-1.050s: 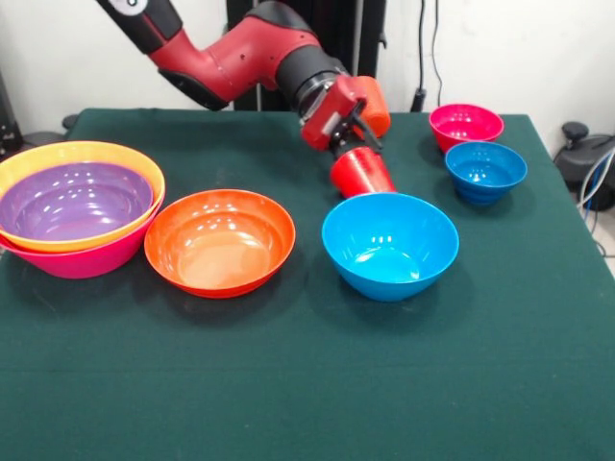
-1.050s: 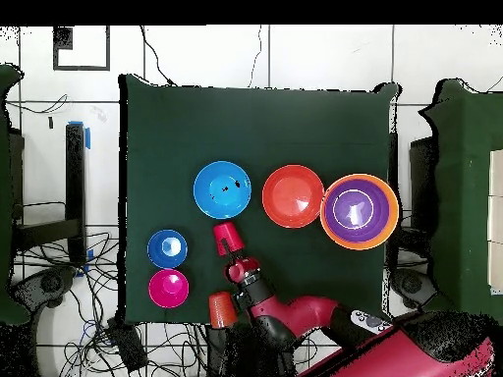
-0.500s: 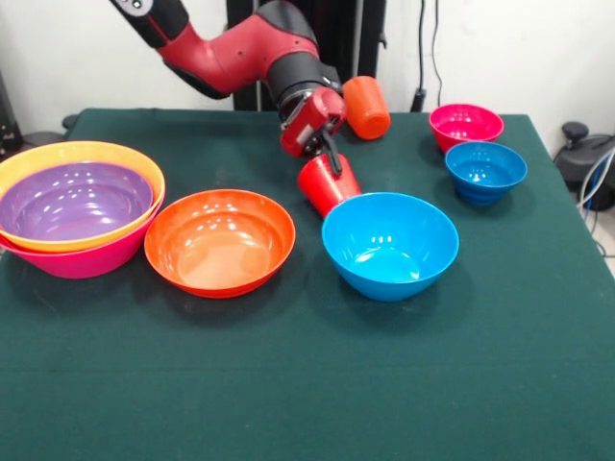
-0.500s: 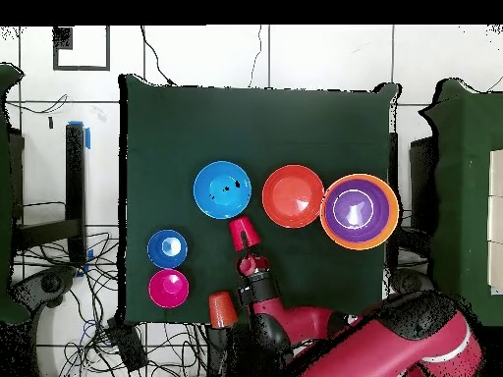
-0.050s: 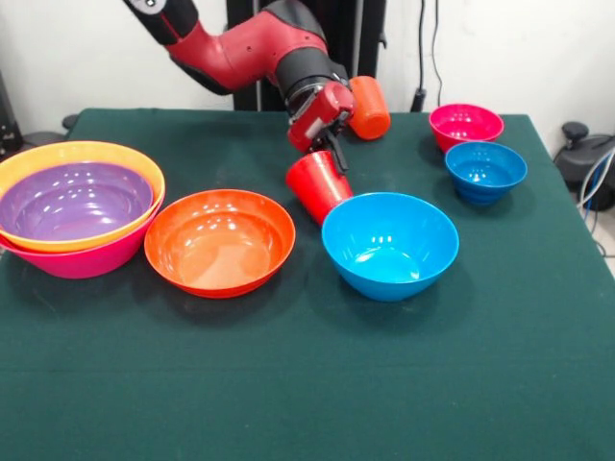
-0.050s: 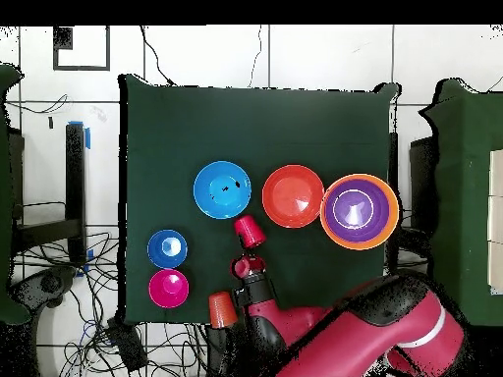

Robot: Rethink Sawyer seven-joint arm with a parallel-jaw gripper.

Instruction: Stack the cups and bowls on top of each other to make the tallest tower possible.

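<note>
Between red-orange bowl [image 5: 220,241] and medium blue bowl [image 5: 389,245], tilted red cup [image 5: 318,185] clamped in gripper [image 5: 332,158], seemingly still on the table [image 5: 307,384]. Behind the gripper, orange cup [image 5: 368,107]. At one side, purple bowl [image 5: 75,202] nested in yellow-orange bowl [image 5: 58,156] and pink bowl [image 5: 86,261]

Pincer [image 5: 332,154] clamped on tilted red cup [image 5: 318,185], rim held up, base low between red-orange bowl [image 5: 220,241] at 9 o'clock and medium blue bowl [image 5: 390,245] at 4 o'clock. Orange cup [image 5: 368,108] lies beside the wrist at 1 o'clock. Purple bowl [image 5: 75,200] nested in yellow-orange [image 5: 38,158] and pink [image 5: 91,259] bowls, far left of worktop [image 5: 307,384]. Magenta bowl [image 5: 466,125] and small blue bowl [image 5: 485,171] at 2 o'clock.
</note>
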